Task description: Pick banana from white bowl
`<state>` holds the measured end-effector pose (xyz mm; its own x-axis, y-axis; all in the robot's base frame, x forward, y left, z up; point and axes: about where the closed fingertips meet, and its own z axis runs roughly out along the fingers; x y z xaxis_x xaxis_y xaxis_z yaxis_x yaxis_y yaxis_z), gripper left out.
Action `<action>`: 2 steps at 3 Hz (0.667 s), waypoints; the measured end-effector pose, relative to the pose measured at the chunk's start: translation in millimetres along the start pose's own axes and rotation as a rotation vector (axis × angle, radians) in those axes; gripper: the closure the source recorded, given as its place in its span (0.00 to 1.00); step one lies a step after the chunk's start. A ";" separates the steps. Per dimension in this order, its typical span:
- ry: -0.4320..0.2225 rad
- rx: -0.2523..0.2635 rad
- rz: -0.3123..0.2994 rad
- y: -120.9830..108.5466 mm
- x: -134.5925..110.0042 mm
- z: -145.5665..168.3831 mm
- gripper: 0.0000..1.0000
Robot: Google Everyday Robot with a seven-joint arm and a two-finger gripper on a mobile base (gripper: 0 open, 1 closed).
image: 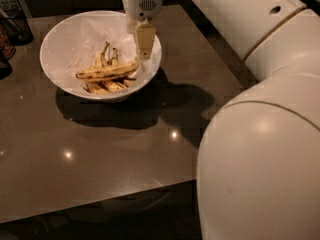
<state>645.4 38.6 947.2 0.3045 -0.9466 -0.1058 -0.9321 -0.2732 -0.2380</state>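
Note:
The white bowl [65, 49] stands on the brown table at the back left. The banana [107, 70], long, dull yellow with brown streaks, lies across the top of several shorter browned bananas [102, 86] in the bowl. My gripper [144, 51] hangs down from its white wrist just above the bowl's right inner side. It is a little to the right of and above the banana's right end, and it holds nothing that I can see.
The brown table [100, 149] has its front edge near the bottom of the view. My white arm and body [260, 159] fill the right side. Dark objects, one a wire basket [15, 21], stand at the far left edge.

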 end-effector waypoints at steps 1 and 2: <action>-0.026 -0.017 0.014 -0.9 -6.9 6.8 0.34; -0.044 -0.038 0.023 -0.2 -11.6 14.8 0.35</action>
<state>645.0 52.1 934.2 0.2909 -0.9444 -0.1535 -0.9453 -0.2589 -0.1984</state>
